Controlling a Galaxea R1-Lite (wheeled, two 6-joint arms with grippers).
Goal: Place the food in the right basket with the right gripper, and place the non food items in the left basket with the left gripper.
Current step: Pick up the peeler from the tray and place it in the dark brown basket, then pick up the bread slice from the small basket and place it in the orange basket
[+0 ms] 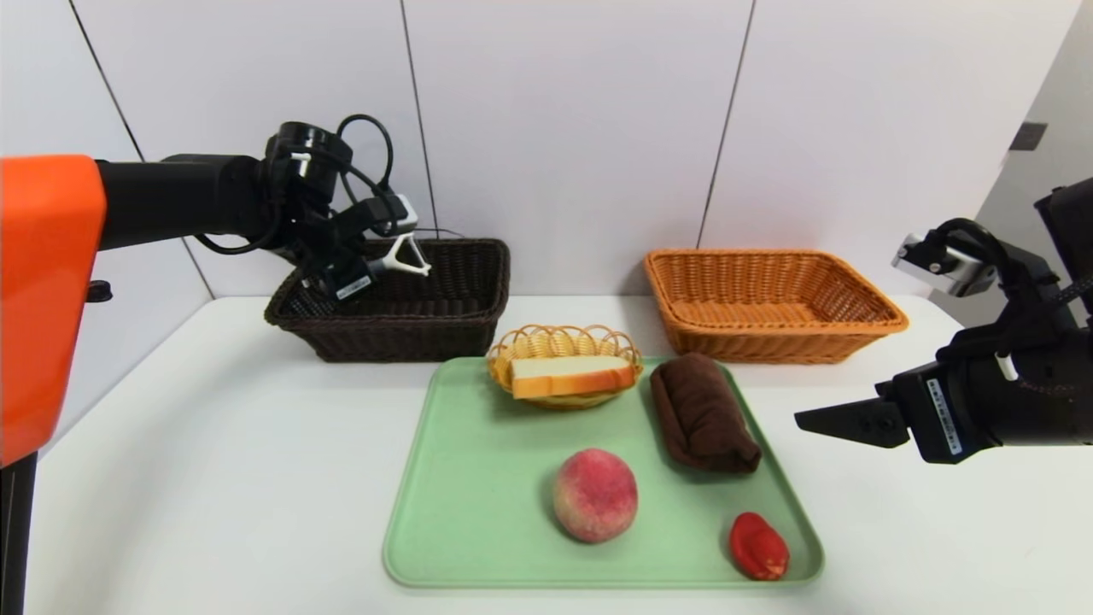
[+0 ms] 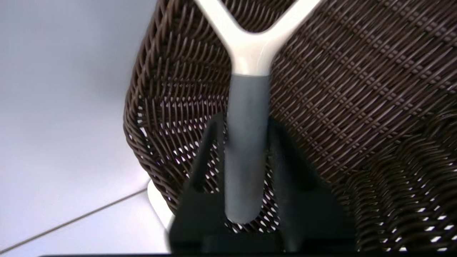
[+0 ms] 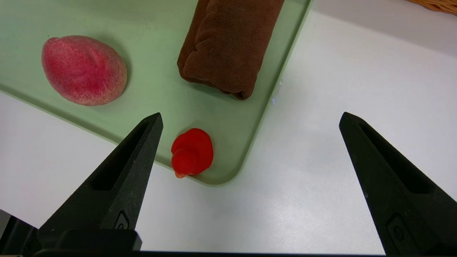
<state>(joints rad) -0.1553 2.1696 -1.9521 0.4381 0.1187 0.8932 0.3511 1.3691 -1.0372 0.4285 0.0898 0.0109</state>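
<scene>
Peeler (image 2: 250,53), white Y-shaped head, grey handle between left claw (image 2: 246,142) fingers

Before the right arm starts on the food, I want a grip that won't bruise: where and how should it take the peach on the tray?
Grip the peach across its rounded middle, coming down from above with the right gripper, whose jaws stand wide open. It lies on its side on the green tray, clear of the brown towel and the small red piece, so both flanks look free.
</scene>
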